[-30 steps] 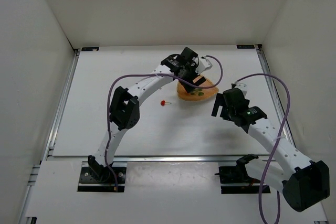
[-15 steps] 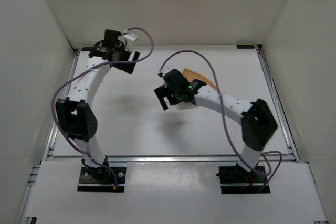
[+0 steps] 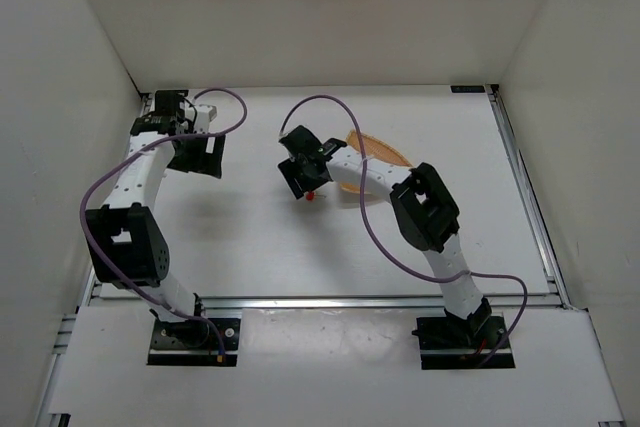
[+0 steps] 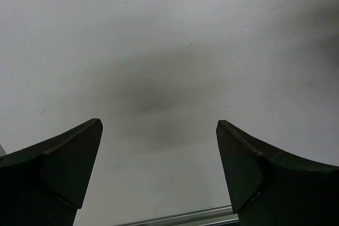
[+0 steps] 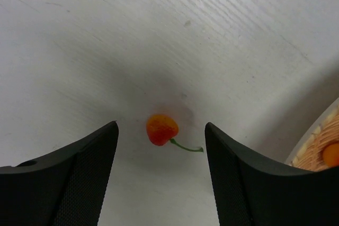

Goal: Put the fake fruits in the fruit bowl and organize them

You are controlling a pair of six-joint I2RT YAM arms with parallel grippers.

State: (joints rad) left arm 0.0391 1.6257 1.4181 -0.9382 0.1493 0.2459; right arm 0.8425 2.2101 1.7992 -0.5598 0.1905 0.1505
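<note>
A small red-orange fake fruit (image 5: 161, 129) with a thin green stem lies on the white table, also seen in the top view (image 3: 311, 196). My right gripper (image 5: 160, 128) is open, low over it, one finger on each side, not touching. The tan fruit bowl (image 3: 385, 152) sits just behind and right of it, mostly hidden by the right arm; its rim (image 5: 312, 141) shows at the right edge of the right wrist view with an orange fruit (image 5: 331, 154) inside. My left gripper (image 3: 198, 155) is open and empty over bare table at the far left (image 4: 159, 130).
White walls enclose the table on three sides. A metal rail (image 3: 120, 187) runs along the left edge, close to the left gripper, and shows in the left wrist view (image 4: 180, 218). The right arm's purple cable (image 3: 330, 107) arcs above the bowl.
The left arm swung from the bowl to the far left edge. The right arm swung from the right side across to the loose fruit and now has its open fingers around it.
</note>
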